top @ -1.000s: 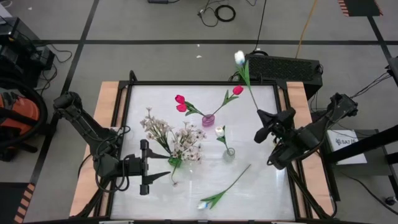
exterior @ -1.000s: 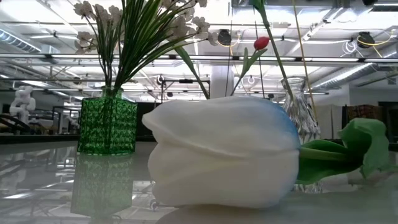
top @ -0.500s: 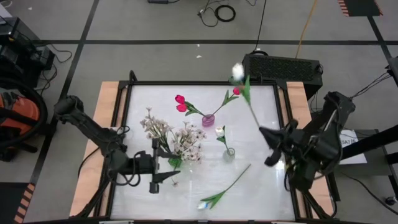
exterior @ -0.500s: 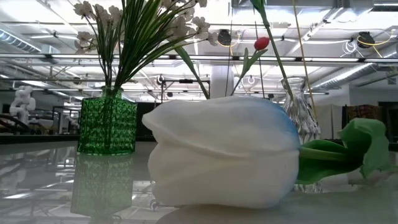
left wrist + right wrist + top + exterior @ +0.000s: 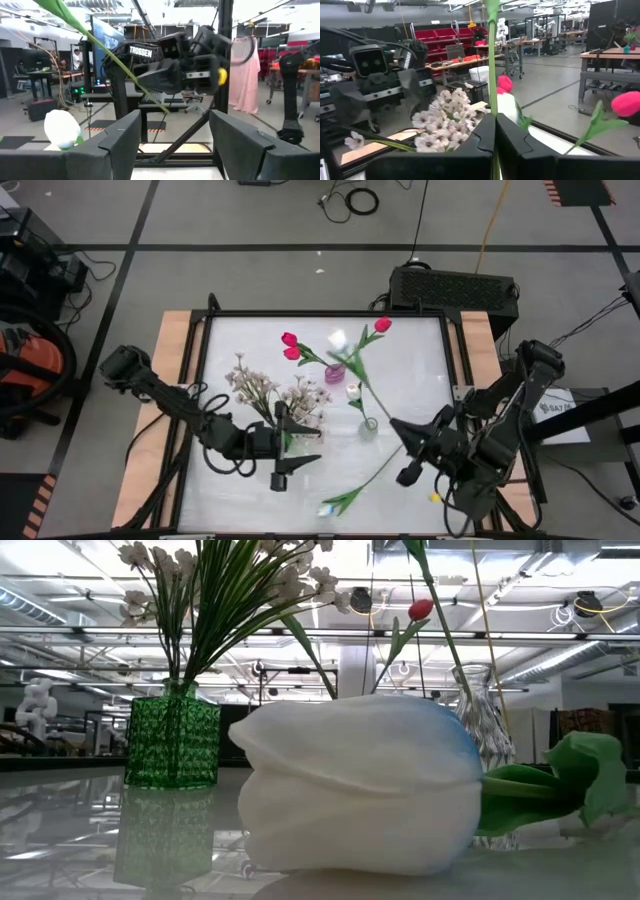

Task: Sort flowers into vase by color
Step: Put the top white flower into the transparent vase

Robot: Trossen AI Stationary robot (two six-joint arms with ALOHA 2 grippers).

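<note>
Left wrist view, right arm (image 5: 165, 70) lettered "TROSSEN"

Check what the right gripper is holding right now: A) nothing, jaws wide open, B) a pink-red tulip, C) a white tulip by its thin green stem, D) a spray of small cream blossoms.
C: the right gripper is shut on a thin green stem, and the high view shows the white tulip at its upper end.
</note>
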